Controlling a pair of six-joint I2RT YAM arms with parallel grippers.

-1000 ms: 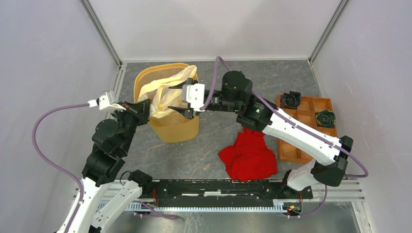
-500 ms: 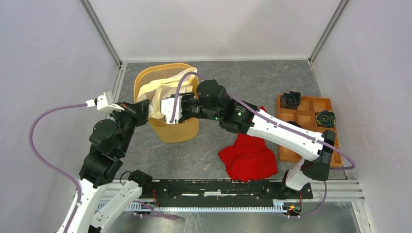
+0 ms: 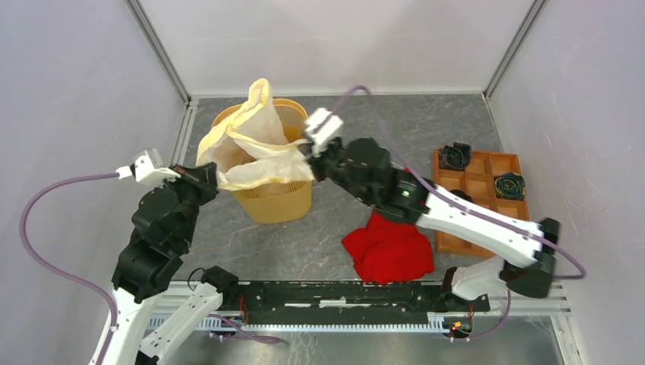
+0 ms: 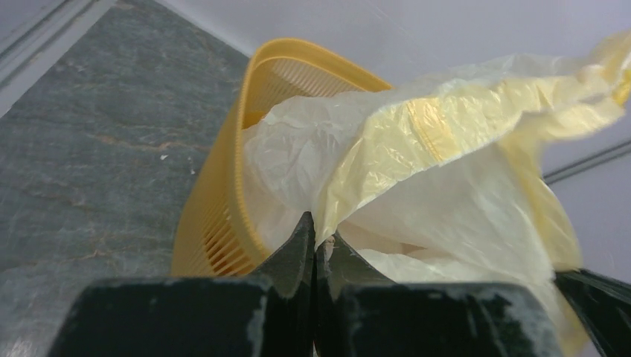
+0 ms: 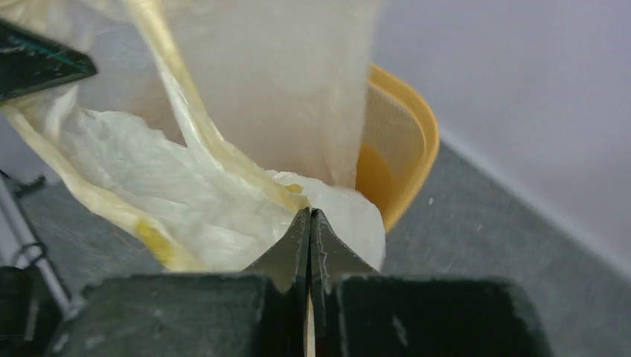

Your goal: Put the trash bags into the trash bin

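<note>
The yellow-orange trash bin stands upright at the back left of the table. The cream-white trash bag is spread above its mouth, with one corner sticking up past the far rim. My left gripper is shut on the bag's left edge, just outside the bin's left wall. My right gripper is shut on the bag's right edge over the bin's right rim. The left wrist view has the jaws pinching the film beside the bin. Seen from the right wrist, the jaws pinch the film in front of the bin.
A red cloth heap lies on the table under my right forearm. A brown wooden compartment tray sits at the right with two dark round objects in it. Enclosure walls stand close on the left, back and right.
My right gripper closed on the bag inside the bin and moved down and right. The bag rose and now stretches between both grippers. My left gripper drew slightly left, still holding the bag.
</note>
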